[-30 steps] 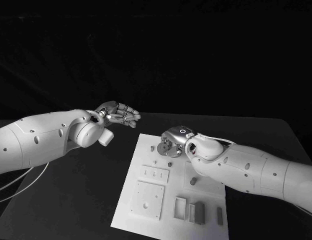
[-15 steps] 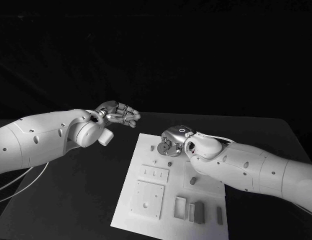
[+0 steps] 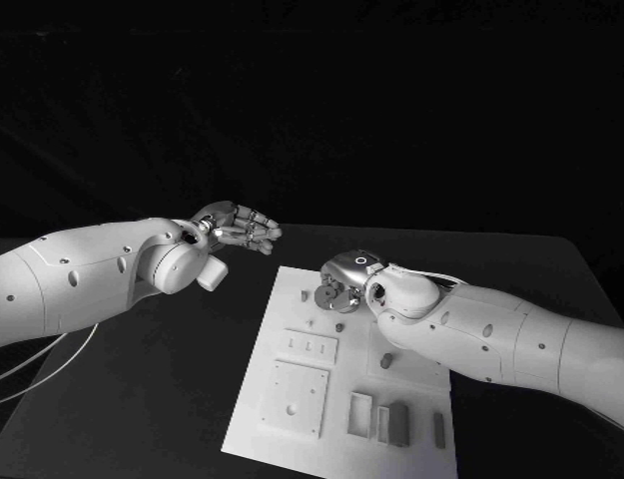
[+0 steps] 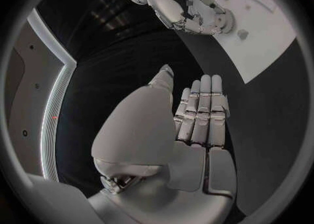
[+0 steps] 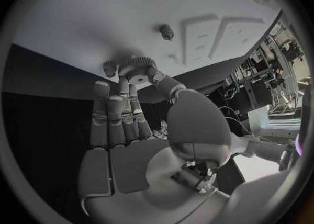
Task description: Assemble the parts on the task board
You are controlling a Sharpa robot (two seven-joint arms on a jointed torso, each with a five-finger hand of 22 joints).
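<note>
No readable writing shows on anything here. The task board (image 3: 343, 374) lies flat in the middle of the black surface (image 3: 154, 399), carrying low raised blocks near its close end and small parts (image 3: 386, 360) scattered along it. At its far end the right hand (image 3: 343, 282) pinches a toothed gear (image 5: 136, 68) between thumb and fingers, at a small peg (image 5: 109, 68) on the board — whether the gear is seated cannot be told. The left hand (image 3: 236, 227) hovers off the board's far left corner, fingers straight and close together, holding nothing. The room beyond is dark.
</note>
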